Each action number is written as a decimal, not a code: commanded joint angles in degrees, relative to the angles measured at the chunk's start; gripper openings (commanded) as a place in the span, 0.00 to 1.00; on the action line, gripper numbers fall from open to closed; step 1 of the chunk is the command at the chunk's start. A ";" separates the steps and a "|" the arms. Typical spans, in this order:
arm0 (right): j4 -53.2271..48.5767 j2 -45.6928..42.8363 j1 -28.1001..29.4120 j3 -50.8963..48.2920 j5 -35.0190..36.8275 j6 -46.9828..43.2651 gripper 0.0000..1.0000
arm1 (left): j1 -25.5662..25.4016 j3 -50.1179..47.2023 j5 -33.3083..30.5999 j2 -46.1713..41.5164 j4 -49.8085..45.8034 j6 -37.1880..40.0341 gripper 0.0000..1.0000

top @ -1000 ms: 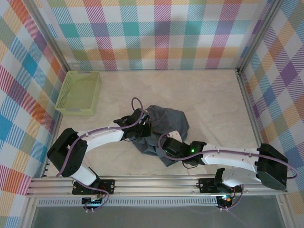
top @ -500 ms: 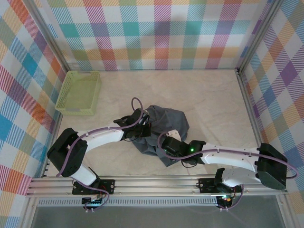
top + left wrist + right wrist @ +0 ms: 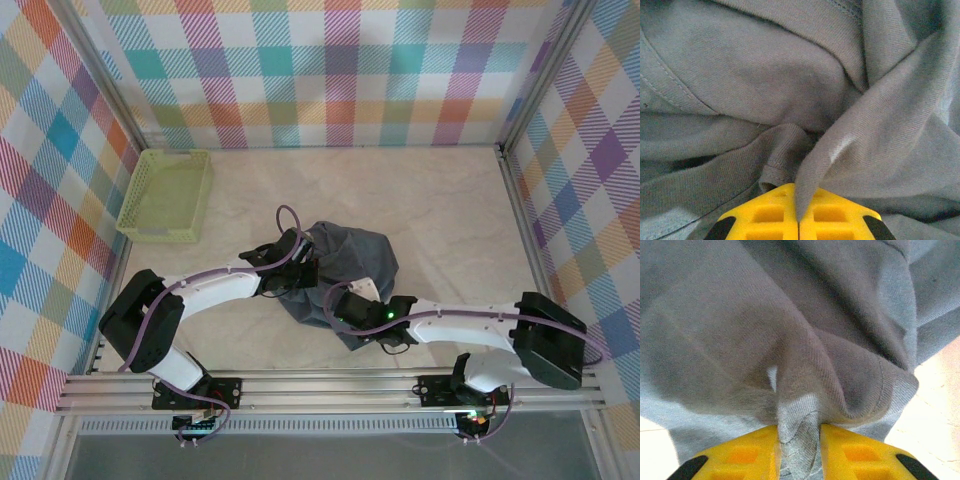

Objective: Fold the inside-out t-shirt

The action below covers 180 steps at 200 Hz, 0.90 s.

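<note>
Seen from above, the pale table (image 3: 440,210) carried a lime-green basket (image 3: 158,234) at the far left. The inside-out t-shirt (image 3: 355,255) lay near the middle as a crumpled slate-grey heap, broad at its far side and tapering toward the near edge. It was not spread flat.

My left arm reached into its left side, my right arm into its near-right side. My left claw (image 3: 305,272) sat on the left edge and my right claw (image 3: 338,303) nearer and further right, on the near-right part. Most of the cloth lay beyond both claws, so I judged spreading it would mean drawing them apart.

Only the wrist cameras showed the grips. My left fingers (image 3: 765,220) were pressed together on a thin ridge of cloth. My right fingers (image 3: 745,455) stood narrowly apart, clamping a thicker bunch with a stitched hem.
</note>
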 commanded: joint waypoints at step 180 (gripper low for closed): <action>-6.44 -23.54 -3.57 8.90 1.05 -9.53 0.02 | 7.04 7.81 -6.87 -18.24 -9.07 4.33 0.00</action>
